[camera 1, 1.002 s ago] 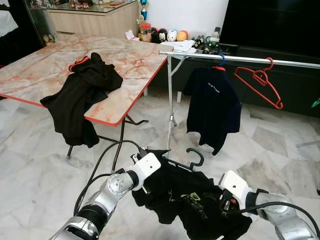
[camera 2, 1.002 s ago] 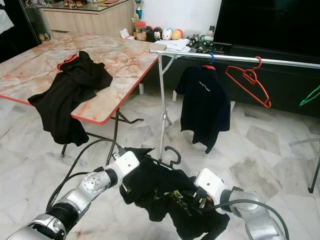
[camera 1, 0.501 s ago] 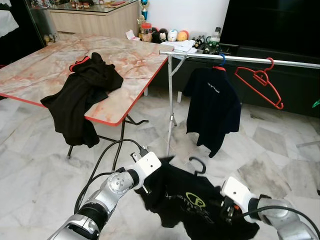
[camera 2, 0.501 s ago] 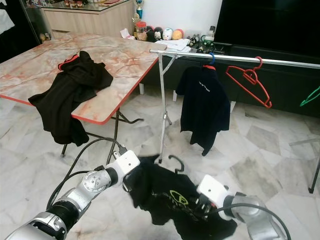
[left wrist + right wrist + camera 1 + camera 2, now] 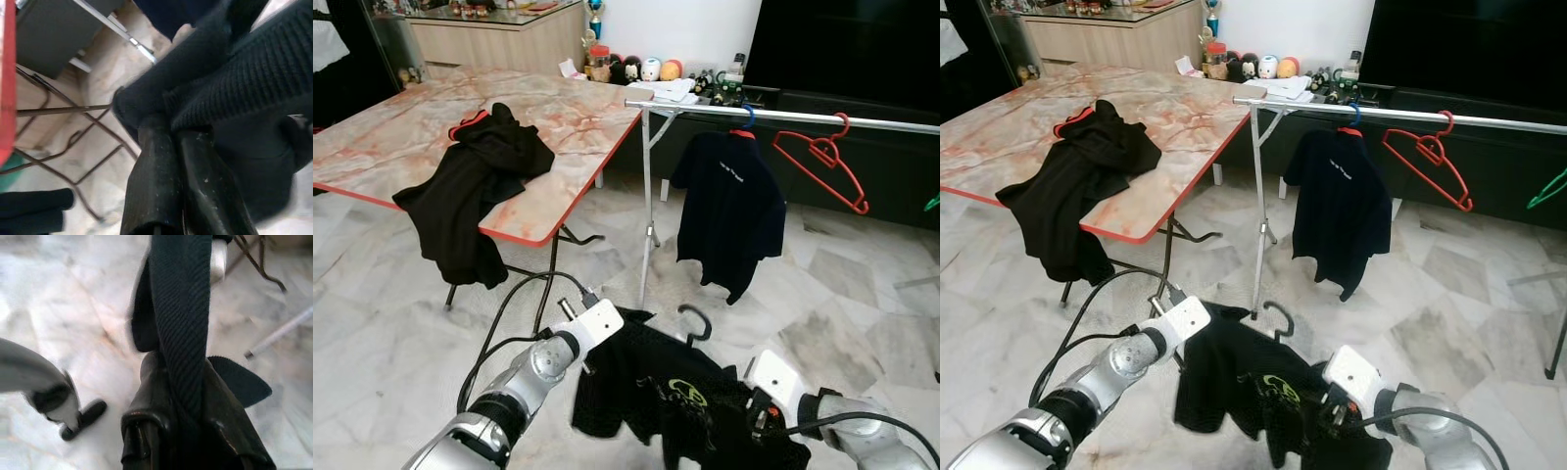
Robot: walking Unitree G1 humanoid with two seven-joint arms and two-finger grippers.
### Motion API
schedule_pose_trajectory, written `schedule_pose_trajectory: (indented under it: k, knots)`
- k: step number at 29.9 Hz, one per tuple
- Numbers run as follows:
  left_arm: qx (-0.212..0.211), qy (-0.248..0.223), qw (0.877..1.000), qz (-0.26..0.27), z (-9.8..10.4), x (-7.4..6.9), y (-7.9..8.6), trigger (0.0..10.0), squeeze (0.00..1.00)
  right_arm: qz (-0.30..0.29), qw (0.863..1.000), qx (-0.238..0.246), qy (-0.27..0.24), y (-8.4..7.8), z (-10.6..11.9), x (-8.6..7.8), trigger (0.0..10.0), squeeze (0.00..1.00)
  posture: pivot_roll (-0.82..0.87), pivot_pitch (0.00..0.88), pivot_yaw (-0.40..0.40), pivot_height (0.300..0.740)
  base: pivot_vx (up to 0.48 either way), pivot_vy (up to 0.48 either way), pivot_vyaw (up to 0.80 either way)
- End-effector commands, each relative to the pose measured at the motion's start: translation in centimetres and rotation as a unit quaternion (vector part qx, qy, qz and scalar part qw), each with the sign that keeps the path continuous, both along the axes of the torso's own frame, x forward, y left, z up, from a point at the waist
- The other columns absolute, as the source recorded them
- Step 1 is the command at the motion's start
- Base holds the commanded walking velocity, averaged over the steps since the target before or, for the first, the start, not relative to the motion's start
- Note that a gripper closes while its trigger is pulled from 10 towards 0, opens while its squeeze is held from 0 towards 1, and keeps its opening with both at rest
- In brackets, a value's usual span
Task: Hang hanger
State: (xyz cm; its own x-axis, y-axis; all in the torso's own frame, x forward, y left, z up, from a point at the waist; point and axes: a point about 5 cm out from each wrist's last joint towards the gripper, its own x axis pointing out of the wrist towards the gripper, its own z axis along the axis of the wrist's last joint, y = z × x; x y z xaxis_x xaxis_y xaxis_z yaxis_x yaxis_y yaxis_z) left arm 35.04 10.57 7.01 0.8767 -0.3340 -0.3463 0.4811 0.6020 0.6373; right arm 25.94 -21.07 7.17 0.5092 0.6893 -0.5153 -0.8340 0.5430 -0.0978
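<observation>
left gripper (image 5: pixel 176 142): clamped, arm low | right gripper (image 5: pixel 181 382): clamped, arm low

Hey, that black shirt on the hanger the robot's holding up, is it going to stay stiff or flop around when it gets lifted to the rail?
Probably floppy: the black shirt sags in folds between the left gripper and right gripper. It looks light, bunching easily. The hanger hook stays upright, so likely only that part is rigid.
</observation>
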Motion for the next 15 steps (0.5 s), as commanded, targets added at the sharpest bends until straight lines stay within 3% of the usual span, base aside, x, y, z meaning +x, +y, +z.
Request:
schedule_pose_trajectory:
  k: [1, 4, 7, 10, 12, 15]
  knots:
    - [0.07, 0.025, 0.984, 0.165, -0.7, 0.1, 7.8, 0.0, 0.0, -0.051, 0.999, -0.01, 0.008, -4.1, 0.9, -0.9, 0.0, 0.0, -0.08, 0.047, 0.039, 0.74, 0.0, 0.0, 0.0]
    - [0.088, 0.082, 0.985, 0.128, -2.2, -0.7, 7.3, 0.0, 0.0, -0.055, 0.998, 0.026, 0.016, -4.9, 1.9, -1.5, 0.0, 0.0, -0.09, 0.047, 0.04, 0.74, 0.0, 0.0, 0.0]
    - [0.094, 0.126, 0.985, 0.071, -3.3, -1.5, 6.2, 0.0, 0.0, -0.044, 0.999, 0.002, 0.024, -5.2, 1.7, -1.9, 0.0, 0.0, -0.09, 0.049, 0.041, 0.74, 0.0, 0.0, 0.0]
    - [0.068, 0.163, 0.984, 0.01, -4.2, -2.4, 4.3, 0.0, 0.0, -0.054, 0.998, -0.016, 0.031, -5.4, 1.2, -1.6, 0.0, 0.0, -0.08, 0.049, 0.042, 0.74, 0.0, 0.0, 0.0]
    - [0.069, 0.164, 0.984, 0.001, -4.2, -2.4, 4.1, 0.0, 0.0, -0.045, 0.998, -0.021, 0.038, -5.3, 1.1, -1.8, 0.0, 0.0, -0.08, 0.049, 0.042, 0.74, 0.0, 0.0, 0.0]
    - [0.041, 0.156, 0.987, -0.009, -3.8, -2.2, 3.5, 0.0, 0.0, -0.03, 0.996, -0.072, 0.046, -5.4, 0.3, -2.0, 0.0, 0.0, -0.08, 0.049, 0.04, 0.74, 0.0, 0.0, 0.0]
